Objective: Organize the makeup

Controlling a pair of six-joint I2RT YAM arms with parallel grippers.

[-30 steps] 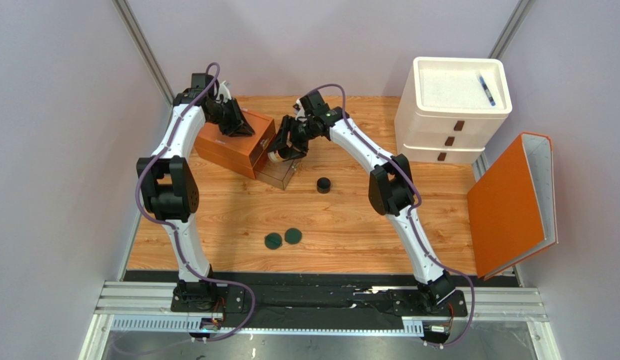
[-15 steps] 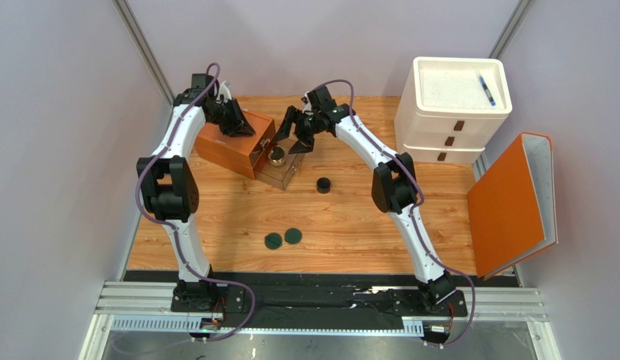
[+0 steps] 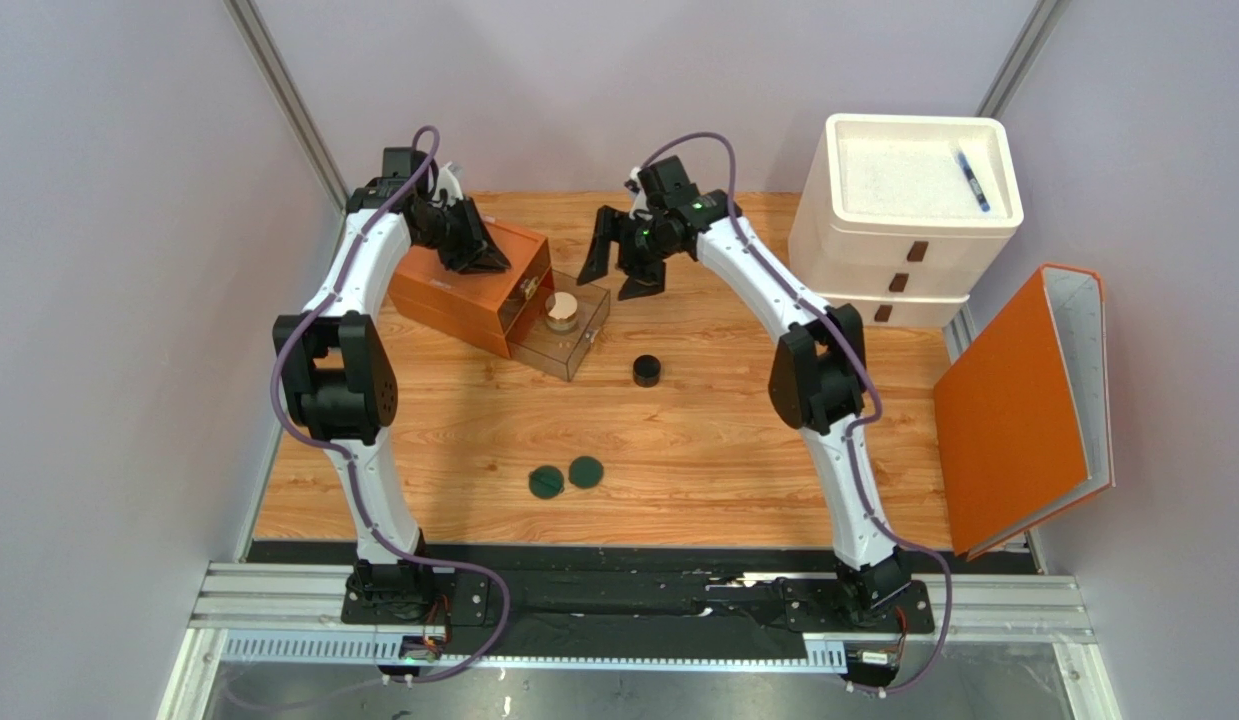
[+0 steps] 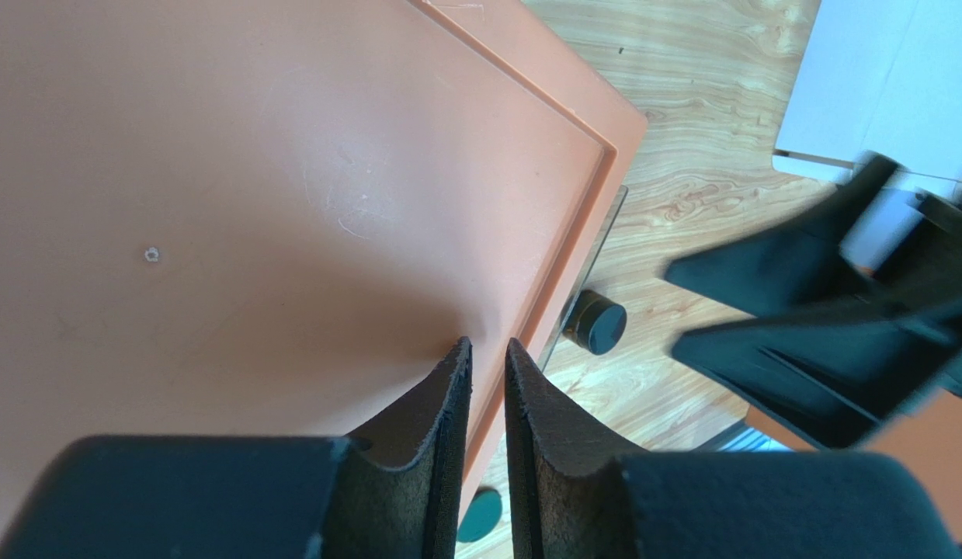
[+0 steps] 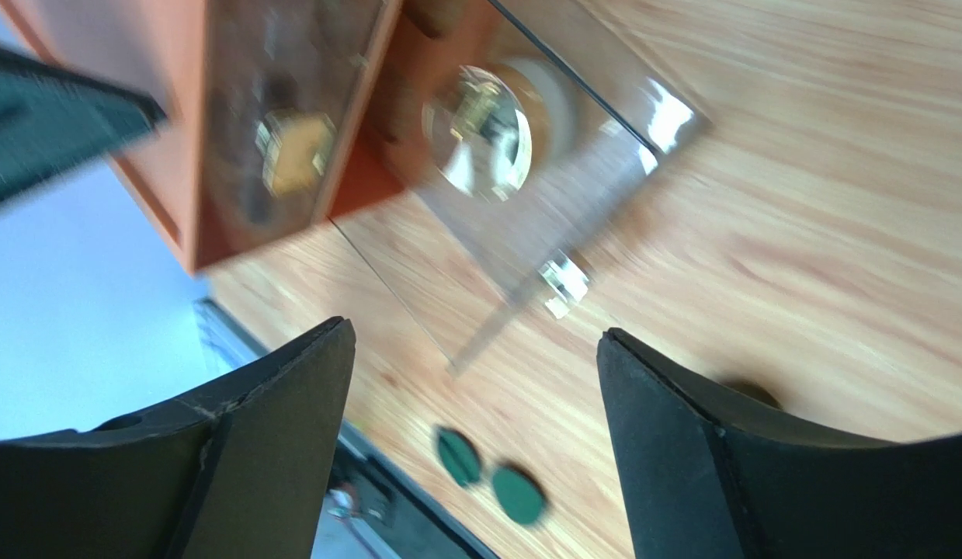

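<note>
Round tan jar in clear plastic drawer pulled from matte orange drawer box. Black round cap right of box; 2 dark-green flat discs in front. Right gripper spread wide, empty, beside box. Left gripper nearly closed, empty, over box top.

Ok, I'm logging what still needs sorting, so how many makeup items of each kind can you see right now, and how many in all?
Tan jar, in the pulled-out clear drawer: 1
Black cap, on the table: 1
Green discs, on the table: 2
Total: 4
</note>
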